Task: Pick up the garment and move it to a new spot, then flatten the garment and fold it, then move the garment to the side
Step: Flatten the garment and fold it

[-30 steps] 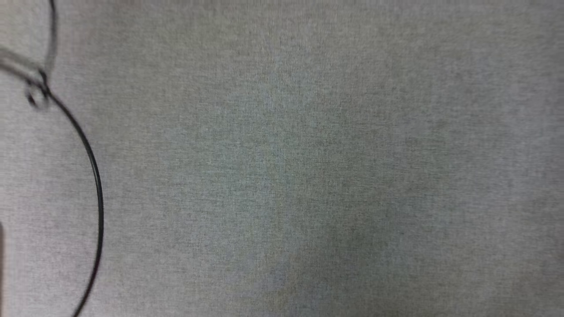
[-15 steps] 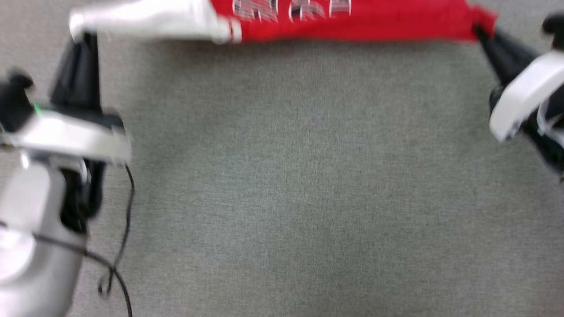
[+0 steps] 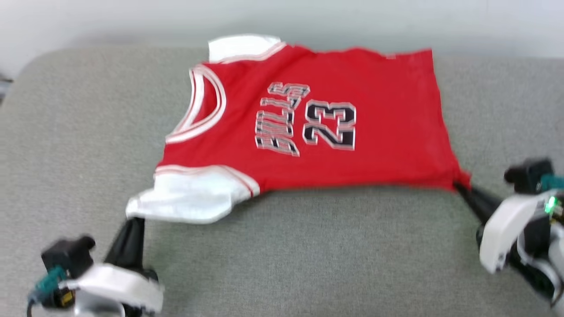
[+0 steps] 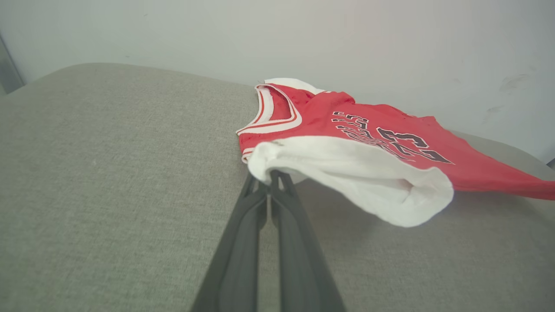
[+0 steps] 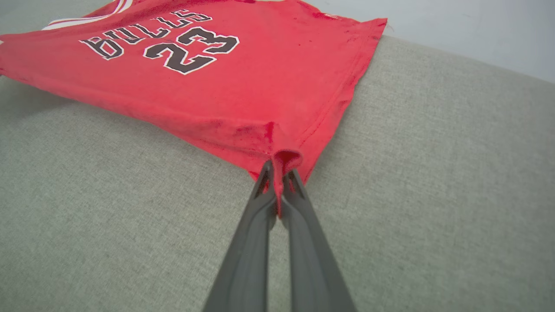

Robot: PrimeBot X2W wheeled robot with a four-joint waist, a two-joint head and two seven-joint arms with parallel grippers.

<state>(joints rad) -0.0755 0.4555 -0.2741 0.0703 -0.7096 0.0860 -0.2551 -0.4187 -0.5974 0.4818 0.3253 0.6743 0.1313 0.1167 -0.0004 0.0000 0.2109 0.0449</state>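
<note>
Both left gripper (image 4: 271, 180) and right gripper (image 5: 279, 173) still pinch the garment (image 3: 387, 119).

The garment (image 5: 260, 86) — collar end in full view at the left

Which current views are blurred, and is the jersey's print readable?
Head view: motion-blurred, worst at the left end effector and right end effector, though the red jersey legibly reads BULLS 23. Left wrist view: sharp, its white sleeve shadowing the grey cushion. Right wrist view: sharp, no glare.
</note>
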